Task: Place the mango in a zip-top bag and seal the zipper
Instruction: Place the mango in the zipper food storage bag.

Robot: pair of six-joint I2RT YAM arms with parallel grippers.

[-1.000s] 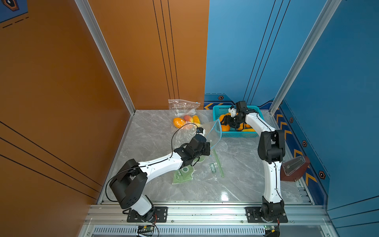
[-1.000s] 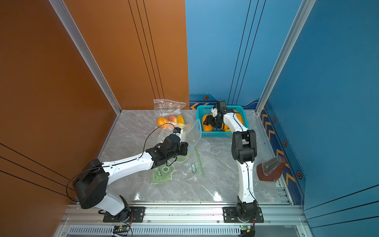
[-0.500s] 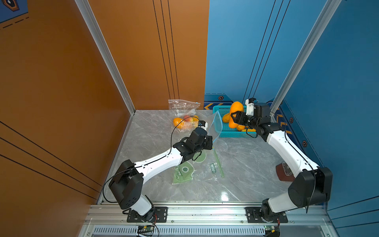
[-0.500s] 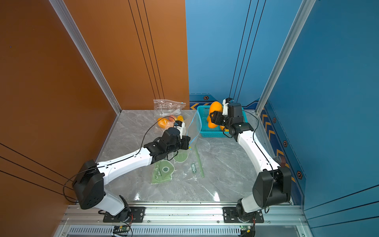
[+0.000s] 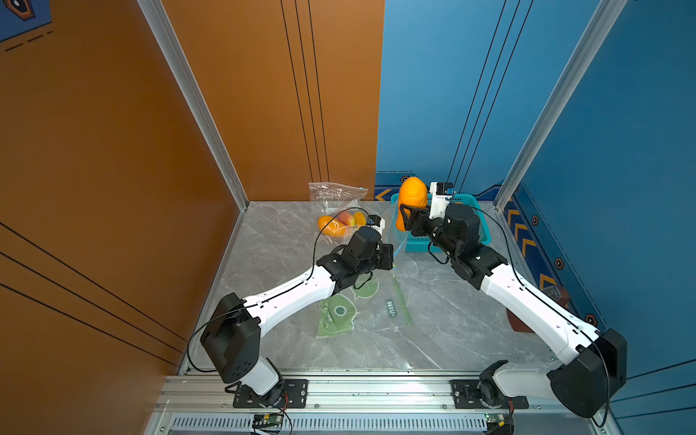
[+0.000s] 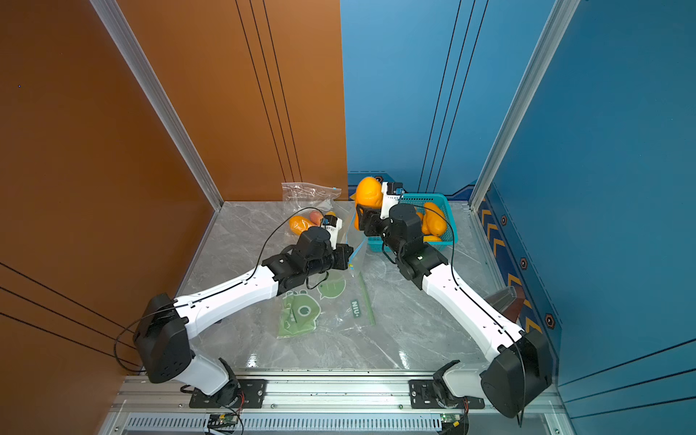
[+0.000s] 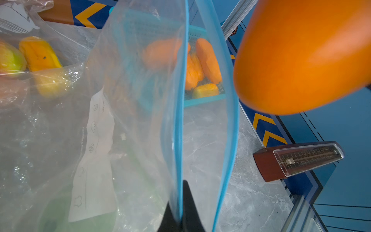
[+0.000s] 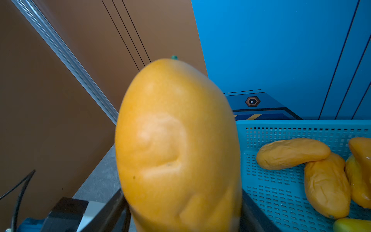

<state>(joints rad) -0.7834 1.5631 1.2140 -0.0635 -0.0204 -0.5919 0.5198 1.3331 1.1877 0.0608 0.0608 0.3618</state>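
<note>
While the right tool [image 5: 408, 213] grips the mango [image 5: 413, 192], the green-printed bag [image 5: 361, 316] reads "NIU".

arm [image 5: 290, 297]: 2 | bag [image 5: 337, 316]: 3 | basket [image 6: 425, 196]: 1 | metronome [image 7: 297, 160]: 1 | mango [image 5: 412, 196]: 5+

In my right wrist view the smooth orange-yellow mango [image 8: 176, 144] fills the middle, blurred, its lower end cut off by the picture's edge. It hides nearly all of my right gripper [image 8: 181, 200], only dark finger edges [image 8: 114, 209] showing. In my left wrist view that fruit is a blurred mass cut by two edges, and my left gripper [image 7: 181, 213] shows just two dark tips at the frame's edge. The teal perforated plastic basket [image 7: 202, 101] blurs behind the film of the clear zip-top bag with blue zipper strips [image 7: 140, 130]. The print on its white label [image 7: 94, 152] is too small to read. In both top views my right forearm [image 6: 467, 305] covers part of the brown wedge-shaped case [image 5: 556, 295] [image 6: 506, 301].
</note>
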